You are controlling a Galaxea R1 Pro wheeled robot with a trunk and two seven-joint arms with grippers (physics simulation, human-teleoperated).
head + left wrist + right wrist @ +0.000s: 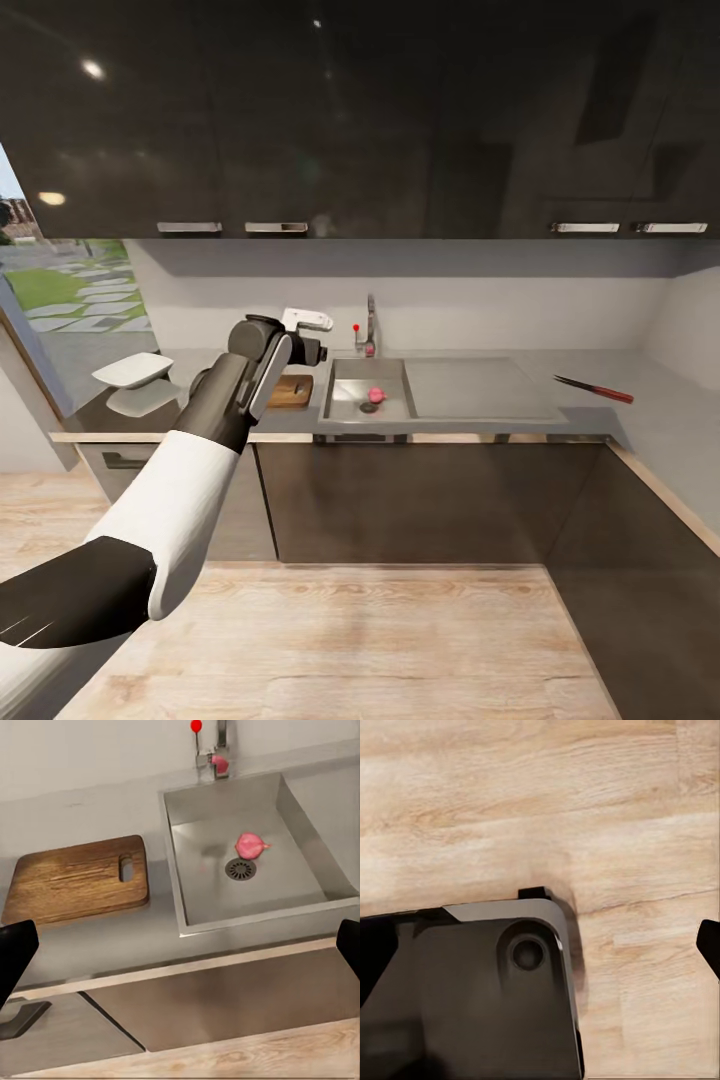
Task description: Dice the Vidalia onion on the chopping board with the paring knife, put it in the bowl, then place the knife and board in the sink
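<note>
A pink Vidalia onion (pixel 376 395) (pixel 251 845) lies in the grey sink (pixel 345 408) (pixel 300 889), beside the round drain (pixel 241 869). The brown chopping board (pixel 290 391) (pixel 79 879) rests on the countertop (pixel 600 418) just left of the sink. A red-handled paring knife (pixel 595 388) lies far right on the counter. The white bowl (pixel 133 370) stands at the counter's left end. My left gripper (pixel 312 352) (pixel 180 952) hovers open and empty above the counter's front edge, between board and sink. My right gripper (pixel 540 952) hangs open over the wood floor, by the robot's dark base (pixel 472 997).
A chrome faucet (pixel 369 330) (pixel 217 750) with a red knob (pixel 356 327) (pixel 196 726) stands behind the basin. The flat drainboard (pixel 480 388) lies right of it. Dark upper cabinets (pixel 350 120) hang above; dark cabinet fronts (pixel 420 500) are below. The counter turns a corner at right.
</note>
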